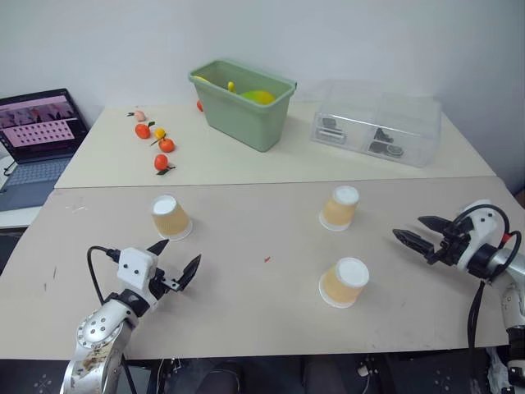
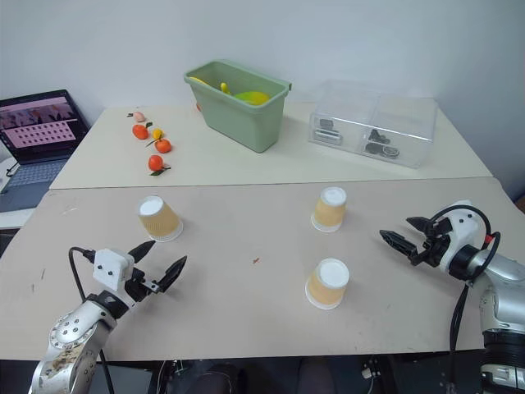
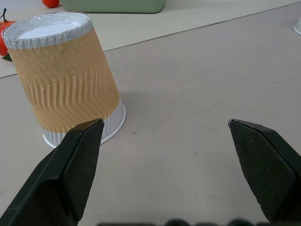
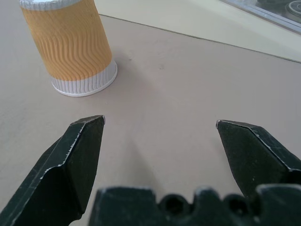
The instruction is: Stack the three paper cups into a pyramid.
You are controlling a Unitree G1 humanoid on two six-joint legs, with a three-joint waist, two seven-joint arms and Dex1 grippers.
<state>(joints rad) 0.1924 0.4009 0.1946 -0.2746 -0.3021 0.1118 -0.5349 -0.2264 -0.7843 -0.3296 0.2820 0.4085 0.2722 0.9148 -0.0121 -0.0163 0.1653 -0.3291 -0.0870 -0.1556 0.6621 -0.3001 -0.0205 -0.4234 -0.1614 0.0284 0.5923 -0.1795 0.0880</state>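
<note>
All three tan-orange ribbed paper cups stand inverted and well apart on the beige worktop: one (image 1: pixel 171 217) at the left, one (image 1: pixel 340 207) at centre-right, and one (image 1: pixel 344 282) nearer the front edge. The left end effector (image 1: pixel 175 261), fingers spread wide and holding nothing, has the left cup near it at about 12 o'clock. The right end effector (image 1: pixel 414 229), equally wide and empty, has the front cup at about 8 o'clock, so each arm is probably best placed for its own side.

I'm getting bright, even light with only soft, faint shadows on the pale beige bench (image 1: pixel 246 271). Both wrist feeds show my black tool fingers (image 3: pixel 70 174) close up.
</note>
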